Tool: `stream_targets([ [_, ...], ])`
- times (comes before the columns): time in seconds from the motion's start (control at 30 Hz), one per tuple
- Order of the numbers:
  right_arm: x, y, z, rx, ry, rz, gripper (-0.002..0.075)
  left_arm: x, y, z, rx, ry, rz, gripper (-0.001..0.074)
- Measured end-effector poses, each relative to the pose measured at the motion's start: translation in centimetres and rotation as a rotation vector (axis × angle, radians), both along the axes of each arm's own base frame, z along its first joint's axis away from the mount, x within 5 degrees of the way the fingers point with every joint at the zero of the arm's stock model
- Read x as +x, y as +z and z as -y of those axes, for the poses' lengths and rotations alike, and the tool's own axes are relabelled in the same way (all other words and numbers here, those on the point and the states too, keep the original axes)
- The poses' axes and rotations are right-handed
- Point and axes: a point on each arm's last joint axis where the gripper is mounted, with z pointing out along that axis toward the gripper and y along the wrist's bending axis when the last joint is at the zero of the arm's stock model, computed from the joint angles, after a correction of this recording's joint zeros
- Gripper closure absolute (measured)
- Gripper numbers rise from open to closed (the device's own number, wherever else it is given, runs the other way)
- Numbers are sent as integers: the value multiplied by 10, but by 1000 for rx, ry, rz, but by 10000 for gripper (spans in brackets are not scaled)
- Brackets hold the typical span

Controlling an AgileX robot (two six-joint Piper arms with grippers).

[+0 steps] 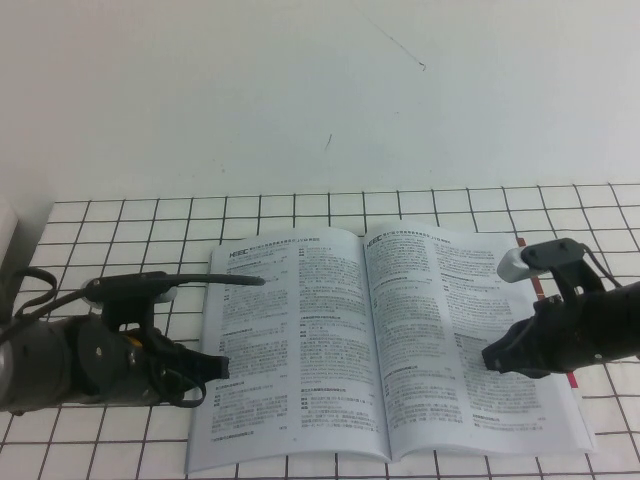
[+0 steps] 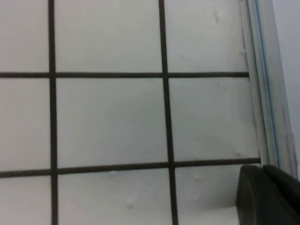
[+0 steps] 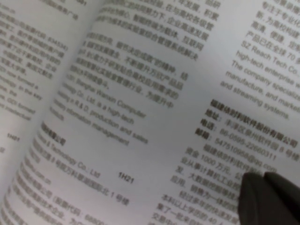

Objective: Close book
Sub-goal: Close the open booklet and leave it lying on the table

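The open book (image 1: 330,340) lies flat, pages up, in the middle of the gridded table (image 1: 110,215). The left gripper (image 1: 212,366) sits low at the outer edge of the left page, probably placed to get under that half and fold it over; its wrist view shows the page edge (image 2: 265,93) just beside it. The right gripper (image 1: 497,357) hangs over the right page, perhaps to steady it. Whether either pincer is spread or pressed together cannot be told.
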Motion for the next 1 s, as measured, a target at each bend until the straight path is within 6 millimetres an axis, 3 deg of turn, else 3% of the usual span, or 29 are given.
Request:
stream_targets([
  [0.47,1,-1,-1,6,3,-8,729,3,-3,9,-18,15,18,738],
  [0.73,1,-1,-1,8,5,-9,729,0,7,61,-47,-158,-38,738],
  [0.9,-1,-1,-3,27,21,-22,729,-1,32,95,-70,-296,-22,738],
  [1.0,-2,3,-3,28,27,-9,729,-3,61,109,-106,-336,64,738],
])
